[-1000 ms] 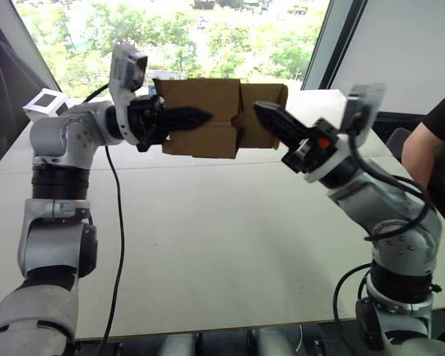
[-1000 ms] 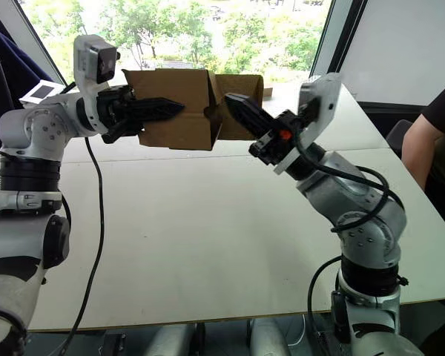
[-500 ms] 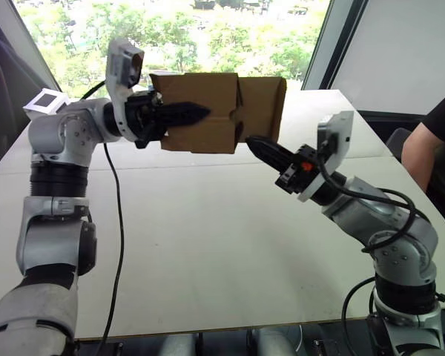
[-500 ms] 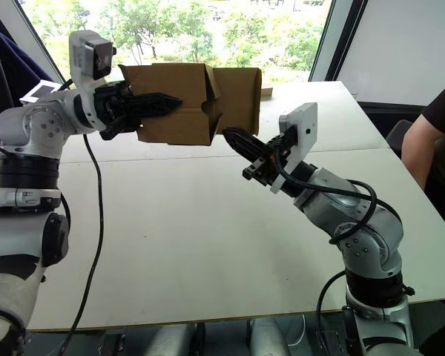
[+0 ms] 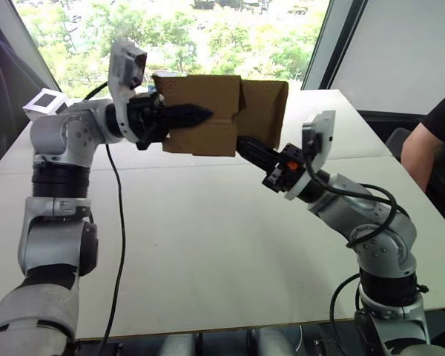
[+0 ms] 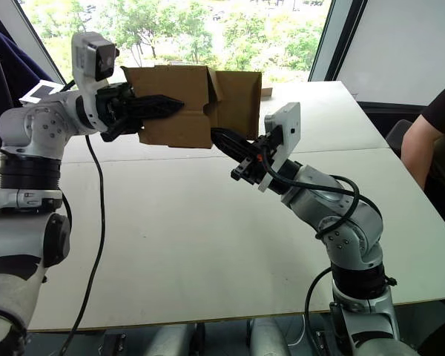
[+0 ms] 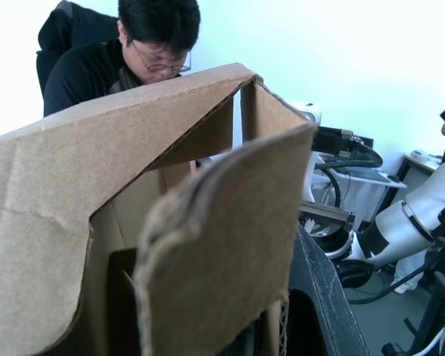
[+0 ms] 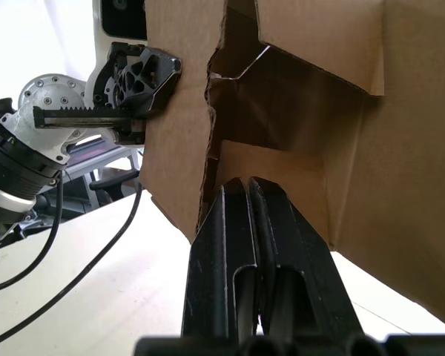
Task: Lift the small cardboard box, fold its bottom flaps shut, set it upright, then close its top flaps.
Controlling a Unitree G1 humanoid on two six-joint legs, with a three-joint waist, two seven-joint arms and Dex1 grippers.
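The small cardboard box [image 5: 204, 122] hangs on its side in the air above the far part of the table. My left gripper [image 5: 195, 115] is shut on its left end, one finger [image 7: 319, 297] lying along a brown wall. At the box's right end the flaps [image 5: 264, 111] stand open; I cannot tell whether they are the bottom flaps or the top flaps. My right gripper [image 5: 245, 144] is shut with nothing in it. Its tip [image 8: 248, 185] sits at the lower edge of that open end, just under a flap.
The white table [image 5: 208, 245] stretches below both arms. A white cube with black squares [image 5: 46, 104] stands at the far left. A person sits at the right edge [image 5: 439, 141]. A black cable [image 5: 119, 222] hangs from my left arm.
My right gripper dropped from beside the open flaps to below the box, then slid left to its lower right edge. The box has barely moved in my left gripper.
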